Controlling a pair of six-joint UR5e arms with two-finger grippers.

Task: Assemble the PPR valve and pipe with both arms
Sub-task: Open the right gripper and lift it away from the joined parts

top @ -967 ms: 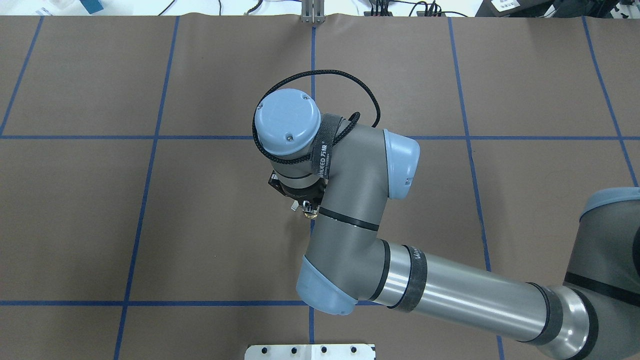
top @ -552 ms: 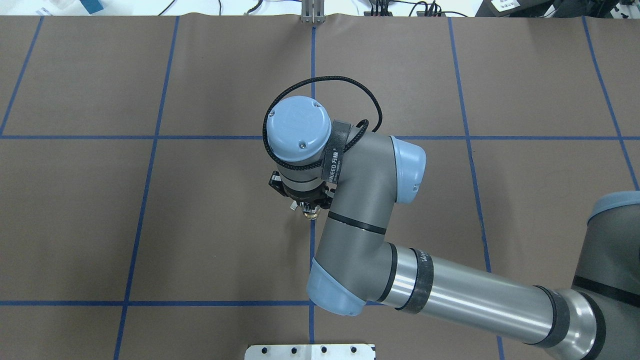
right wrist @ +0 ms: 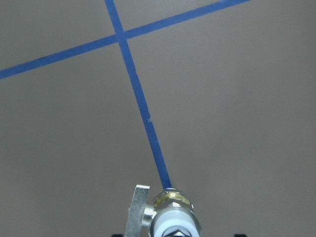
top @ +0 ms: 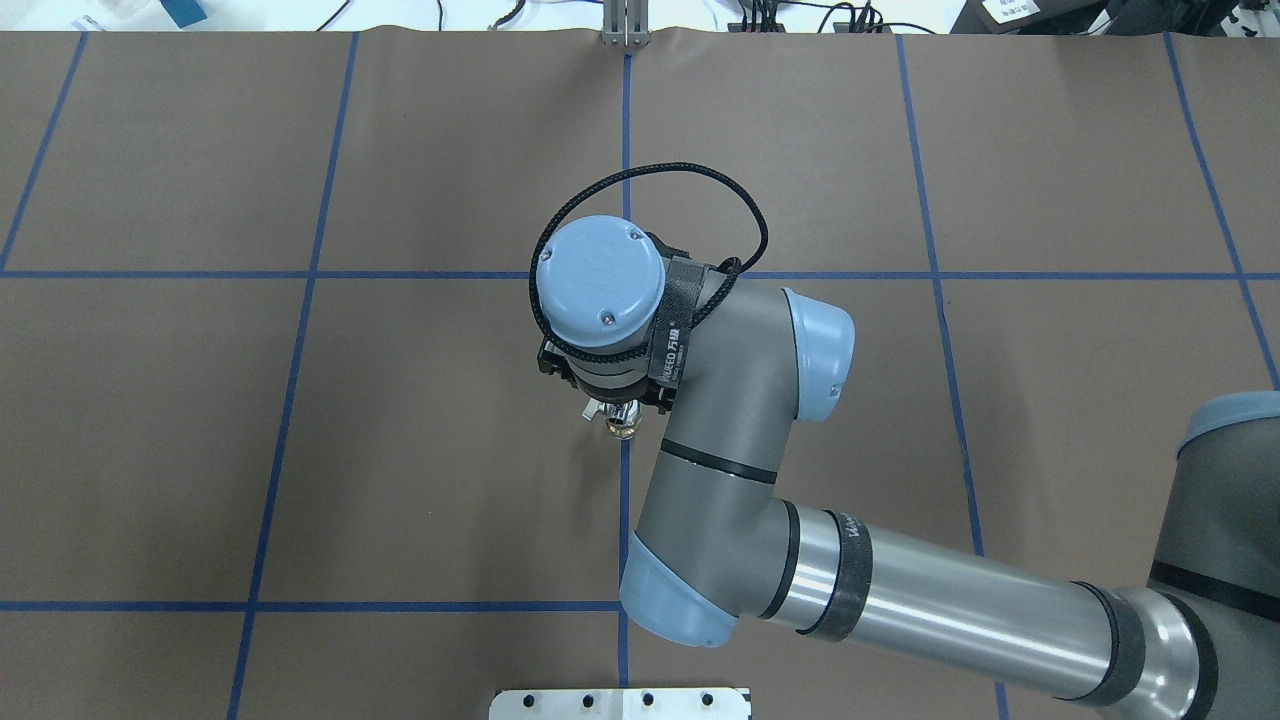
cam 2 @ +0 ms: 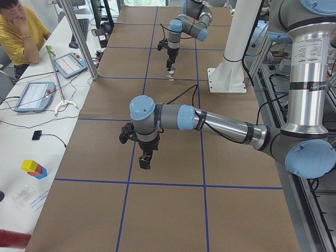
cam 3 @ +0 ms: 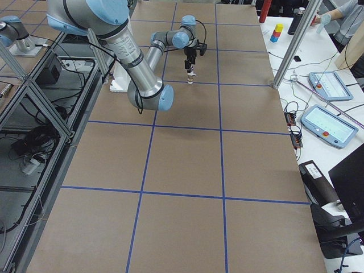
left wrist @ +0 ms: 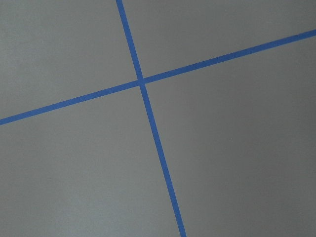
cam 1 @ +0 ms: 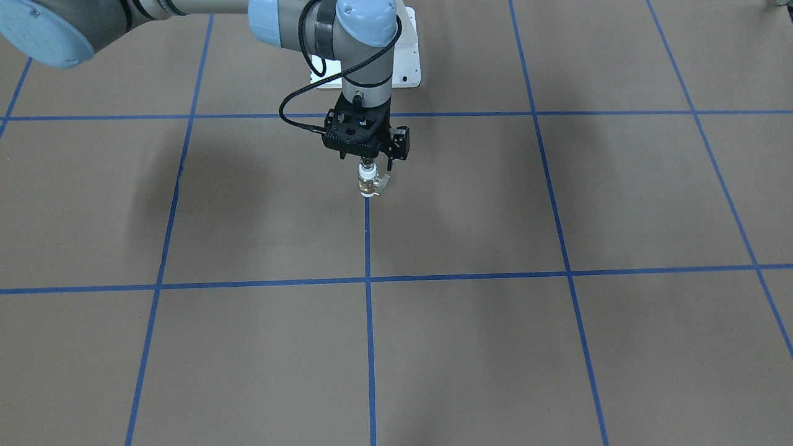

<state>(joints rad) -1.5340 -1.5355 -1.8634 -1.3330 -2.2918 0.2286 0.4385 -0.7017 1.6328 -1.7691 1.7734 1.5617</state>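
The PPR valve (cam 1: 367, 184) stands upright on the brown table at a blue tape line, white with a brass band and a side handle (cam 1: 382, 182). A small silver pipe stub (cam 1: 368, 166) sticks out of its top. My right gripper (cam 1: 368, 160) points straight down just above it. In the right wrist view the valve (right wrist: 174, 217) fills the bottom edge and no finger covers it, so the jaws look open. The valve also shows in the overhead view (top: 621, 428). My left gripper (cam 2: 144, 161) hovers high over bare table, far from the valve; I cannot tell its state.
The white pedestal (cam 1: 406, 59) stands behind the valve near the robot's base. Blue tape lines (left wrist: 143, 84) cross the brown mat. An operator (cam 2: 18, 26), tablets (cam 2: 34, 95) and coloured blocks (cam 2: 34, 168) are on the side bench.
My right arm's wrist has shifted right and toward the robot, standing more upright over the valve. The valve has stayed in place on the tape line.
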